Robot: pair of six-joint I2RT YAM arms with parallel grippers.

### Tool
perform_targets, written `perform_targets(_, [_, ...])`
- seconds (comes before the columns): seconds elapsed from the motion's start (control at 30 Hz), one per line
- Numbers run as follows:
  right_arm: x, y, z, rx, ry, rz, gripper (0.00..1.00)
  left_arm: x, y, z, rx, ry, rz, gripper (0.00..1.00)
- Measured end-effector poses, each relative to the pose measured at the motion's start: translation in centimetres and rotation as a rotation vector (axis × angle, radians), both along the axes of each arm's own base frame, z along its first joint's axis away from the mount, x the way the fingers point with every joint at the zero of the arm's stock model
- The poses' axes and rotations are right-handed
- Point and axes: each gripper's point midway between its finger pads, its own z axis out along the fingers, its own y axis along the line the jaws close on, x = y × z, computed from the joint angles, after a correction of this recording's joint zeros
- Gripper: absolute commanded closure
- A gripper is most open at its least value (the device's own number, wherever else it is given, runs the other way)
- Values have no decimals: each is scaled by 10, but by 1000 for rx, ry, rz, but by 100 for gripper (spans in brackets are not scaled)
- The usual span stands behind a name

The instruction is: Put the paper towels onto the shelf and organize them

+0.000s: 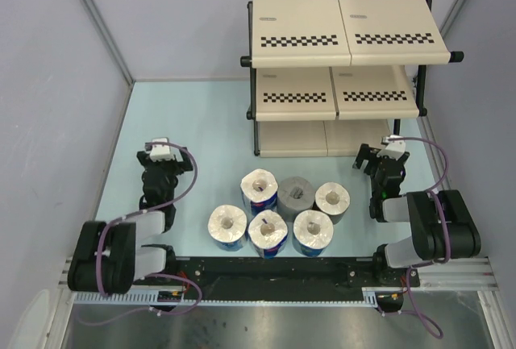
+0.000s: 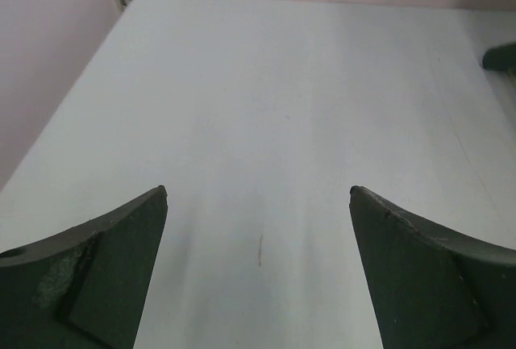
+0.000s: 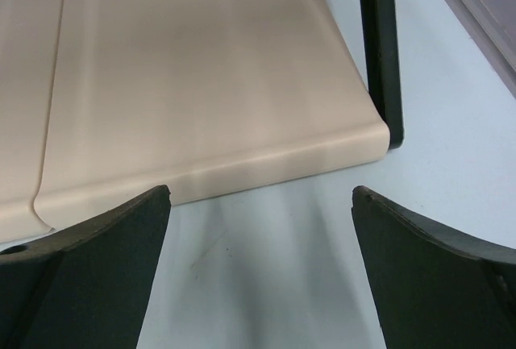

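Observation:
Six paper towel rolls stand upright in a cluster on the table between the arms: blue-wrapped white rolls [image 1: 259,187], [image 1: 227,226], [image 1: 268,233], [image 1: 313,231], a grey roll [image 1: 296,194] and a dark-wrapped roll [image 1: 332,201]. The three-tier shelf [image 1: 347,39] stands at the back right, with no rolls on the tiers I can see. My left gripper [image 1: 160,155] is open and empty left of the rolls; its wrist view [image 2: 258,192] shows bare table. My right gripper [image 1: 382,155] is open and empty in front of the shelf's bottom panel [image 3: 201,83].
Grey walls [image 1: 48,59] enclose the table on the left, back and right. The shelf's black leg [image 3: 379,43] stands close ahead of the right gripper. A black rail [image 1: 274,268] runs along the near edge.

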Motion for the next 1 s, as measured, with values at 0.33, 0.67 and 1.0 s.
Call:
perform_targets(0.33, [0, -16, 47, 20, -67, -111, 0, 10, 7, 82, -176, -83, 97, 0])
perform_targets(0.67, [-12, -15, 64, 124, -49, -212, 0, -5, 4, 73, -358, 38, 160, 0])
perform_targets(1.0, [-40, -22, 85, 255, -62, -307, 0, 7, 1, 80, -496, 169, 230, 0])
